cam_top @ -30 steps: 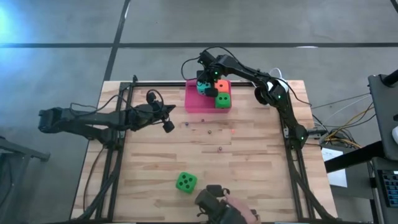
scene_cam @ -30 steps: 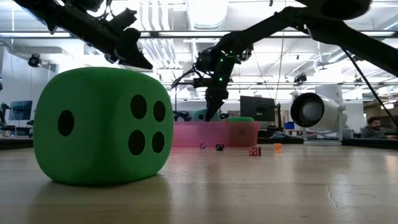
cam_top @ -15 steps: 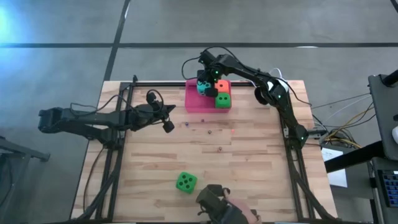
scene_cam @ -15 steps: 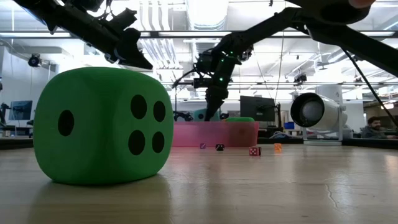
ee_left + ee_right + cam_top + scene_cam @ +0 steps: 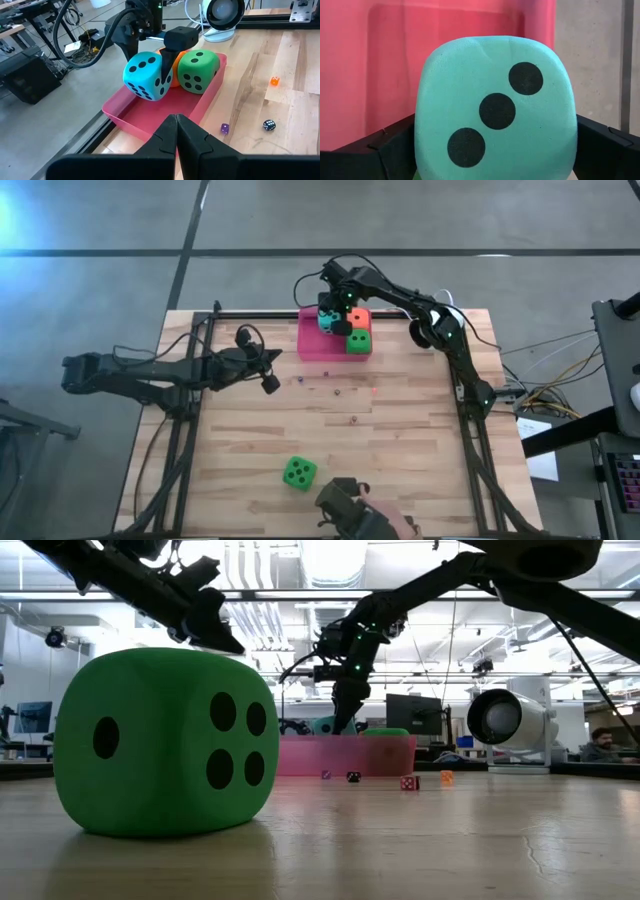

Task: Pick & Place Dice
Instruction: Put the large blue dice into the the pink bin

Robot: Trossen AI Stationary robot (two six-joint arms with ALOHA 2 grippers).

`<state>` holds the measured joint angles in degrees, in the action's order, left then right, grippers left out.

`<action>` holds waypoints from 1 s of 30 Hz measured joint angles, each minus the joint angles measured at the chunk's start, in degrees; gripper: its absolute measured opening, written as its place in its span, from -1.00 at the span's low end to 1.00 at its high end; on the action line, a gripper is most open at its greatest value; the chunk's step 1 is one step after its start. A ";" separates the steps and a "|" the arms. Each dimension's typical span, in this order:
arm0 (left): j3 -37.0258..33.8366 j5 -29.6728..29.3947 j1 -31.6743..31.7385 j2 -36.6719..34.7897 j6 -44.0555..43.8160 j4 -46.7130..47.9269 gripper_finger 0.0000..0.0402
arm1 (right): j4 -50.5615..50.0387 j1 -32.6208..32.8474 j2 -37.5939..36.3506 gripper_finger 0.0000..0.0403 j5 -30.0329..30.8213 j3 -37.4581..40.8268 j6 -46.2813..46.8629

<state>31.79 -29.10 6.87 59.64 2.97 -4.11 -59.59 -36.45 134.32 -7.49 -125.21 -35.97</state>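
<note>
A pink tray sits at the table's far edge. In it an orange die and a green die stand side by side. My right gripper reaches down over the tray, shut on the teal die, which is next to the orange one. A second green die rests flat on the table near the near edge and looms large in the low view. My left gripper hovers shut over the table's left middle, its fingers pointing toward the tray. My right gripper pinches the teal die between its two fingers, one on each of two opposite side faces. It comes from above, pointing down, and the three-pip face is turned up toward the wrist. The die sits tilted over the tray. Whether its lower corner touches the floor I cannot tell.
Tiny dice lie scattered on the wood in front of the tray: purple, dark, orange. A white round device stands beyond the tray's right end. A dark object sits at the near edge. Bare wood lies between tray and near die.
</note>
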 joint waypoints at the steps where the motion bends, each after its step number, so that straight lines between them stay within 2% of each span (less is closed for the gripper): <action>1: 0.00 0.01 -0.01 0.00 -0.01 0.10 -0.96 | 0.02 -0.02 0.00 0.99 0.00 0.00 0.00; 18: 0.00 0.13 0.14 -0.01 0.17 0.53 -0.96 | 0.15 0.07 0.00 0.99 0.00 0.02 -0.02; 24: 0.85 0.37 3.42 0.64 -0.95 -0.56 -0.96 | 0.15 0.04 0.00 0.99 0.02 0.02 -0.04; 27: 2.46 4.10 7.89 2.42 -2.78 -0.59 -0.96 | 0.15 0.07 0.00 0.99 0.00 0.02 -0.04; 30: 4.09 12.70 13.09 6.16 -2.05 -1.14 -0.96 | 0.15 0.06 0.00 0.99 -0.02 0.02 -0.04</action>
<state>35.88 -16.41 19.96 65.79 0.91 -5.25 -59.44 -36.38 134.32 -7.51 -125.19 -36.01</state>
